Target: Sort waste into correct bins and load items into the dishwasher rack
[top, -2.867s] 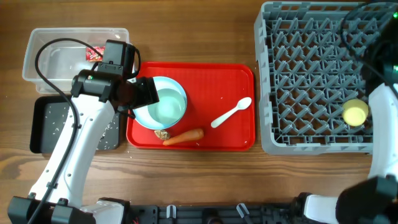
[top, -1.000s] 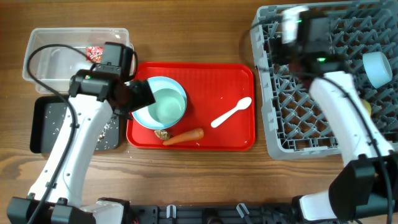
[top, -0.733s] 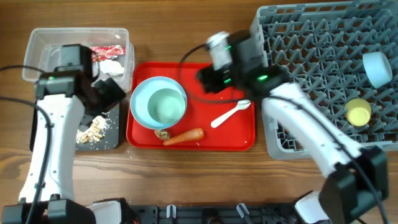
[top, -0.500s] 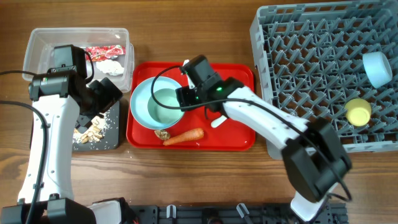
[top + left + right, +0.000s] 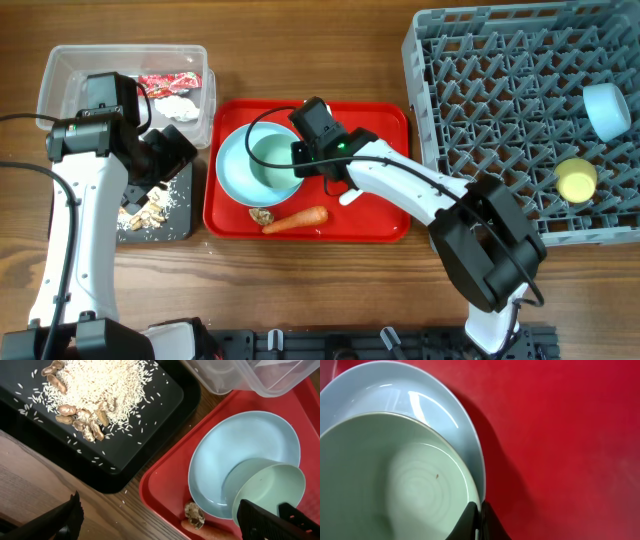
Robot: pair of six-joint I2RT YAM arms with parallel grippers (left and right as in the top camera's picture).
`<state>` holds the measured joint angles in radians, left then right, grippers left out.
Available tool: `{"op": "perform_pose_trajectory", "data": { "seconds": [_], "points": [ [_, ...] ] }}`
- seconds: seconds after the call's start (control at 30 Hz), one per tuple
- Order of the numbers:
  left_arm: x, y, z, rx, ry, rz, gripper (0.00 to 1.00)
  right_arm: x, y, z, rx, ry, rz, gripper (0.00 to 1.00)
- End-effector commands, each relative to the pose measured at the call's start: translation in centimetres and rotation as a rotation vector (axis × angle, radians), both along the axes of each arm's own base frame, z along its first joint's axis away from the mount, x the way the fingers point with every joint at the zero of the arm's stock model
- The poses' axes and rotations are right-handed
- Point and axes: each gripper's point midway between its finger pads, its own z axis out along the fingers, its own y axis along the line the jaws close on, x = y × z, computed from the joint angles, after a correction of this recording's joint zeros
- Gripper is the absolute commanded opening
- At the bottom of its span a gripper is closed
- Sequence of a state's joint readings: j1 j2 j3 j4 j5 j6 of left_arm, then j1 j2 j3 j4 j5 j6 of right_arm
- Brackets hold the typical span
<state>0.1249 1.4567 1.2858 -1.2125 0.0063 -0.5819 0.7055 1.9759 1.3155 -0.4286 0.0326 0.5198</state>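
Right arm crosses the red tray; the carrot in front lies unobstructed.

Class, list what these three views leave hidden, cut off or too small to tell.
Spoon: overhead, mostly under the right arm.
Carrot: left wrist view, cut by the bottom edge.
Wrapper print: overhead, too small to read.
Black tray: overhead, left part under the left arm.

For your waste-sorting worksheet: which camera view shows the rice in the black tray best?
Left wrist: the rice lies unobstructed, grains and brown scraps distinct on the black tray. Overhead shows only a small, partly hidden patch. Right wrist shows none.
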Motion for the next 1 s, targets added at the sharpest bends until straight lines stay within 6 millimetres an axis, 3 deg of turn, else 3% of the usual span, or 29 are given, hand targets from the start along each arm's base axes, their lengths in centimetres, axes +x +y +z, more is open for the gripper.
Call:
{"op": "perform_pose_trajectory", "data": {
  "seconds": [0.0, 0.13, 0.27, 0.3, 0.4, 0.5, 0.6, 0.8, 0.97],
  "points": [
    [0.1, 0.0, 0.3, -0.008, -0.011, 0.009, 1.0, 1.6, -4.2, 1.0, -0.145, -0.079, -0.112, 0.04],
    [0.1, 0.0, 0.3, -0.008, -0.011, 0.009, 1.0, 2.2, -8.8, 0.6, -0.239, -0.041, -0.198, 0.04],
    [0.2, 0.0, 0.3, -0.007, -0.015, 0.009, 1.0, 3.2, -10.6, 2.0, -0.261, -0.066, -0.167, 0.04],
    [0.2, 0.0, 0.3, -0.008, -0.016, 0.009, 1.0, 3.4, -10.7, 2.9, -0.259, -0.087, -0.151, 0.04],
    [0.3, 0.0, 0.3, -0.007, -0.018, 0.009, 1.0, 4.3, -10.9, 8.2, -0.222, -0.203, -0.115, 0.04],
    [0.3, 0.0, 0.3, -0.007, -0.018, 0.009, 1.0, 5.0, -13.7, 13.8, -0.195, -0.322, -0.184, 0.04],
    [0.3, 0.0, 0.3, -0.007, -0.018, 0.009, 1.0, 5.6, -19.4, 18.9, -0.311, -0.459, -0.283, 0.04],
    [0.3, 0.0, 0.3, -0.007, -0.02, 0.009, 1.0, 4.1, -35.3, 27.7, -0.963, -0.601, -0.635, 0.04],
    [0.4, 0.0, 0.3, -0.007, -0.022, 0.009, 1.0, 2.8, -42.9, 30.6, -1.113, -0.588, -0.85, 0.04]
  ]
}}
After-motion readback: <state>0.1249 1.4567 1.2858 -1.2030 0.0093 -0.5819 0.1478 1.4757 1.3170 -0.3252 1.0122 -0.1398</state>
